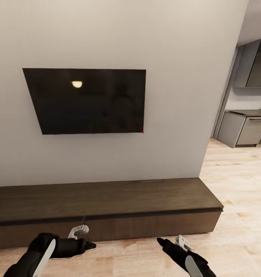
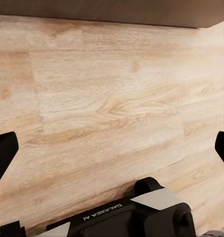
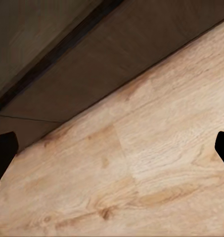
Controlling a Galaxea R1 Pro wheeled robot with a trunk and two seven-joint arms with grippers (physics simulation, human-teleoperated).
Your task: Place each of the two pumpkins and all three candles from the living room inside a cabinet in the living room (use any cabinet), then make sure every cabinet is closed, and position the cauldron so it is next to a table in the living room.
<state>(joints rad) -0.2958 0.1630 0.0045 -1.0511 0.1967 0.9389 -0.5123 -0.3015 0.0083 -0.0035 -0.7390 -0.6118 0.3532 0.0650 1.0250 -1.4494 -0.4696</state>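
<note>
cabinet closed, beyond both fingers | left fingers spread | right fingers spread

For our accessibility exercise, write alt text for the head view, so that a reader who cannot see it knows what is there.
A long, low dark-brown cabinet stands closed against a pale wall, with a black television mounted above it. The robot's left gripper and right gripper hang low over the light wood floor in front of it, holding nothing. Grey kitchen units show at far right.
</note>
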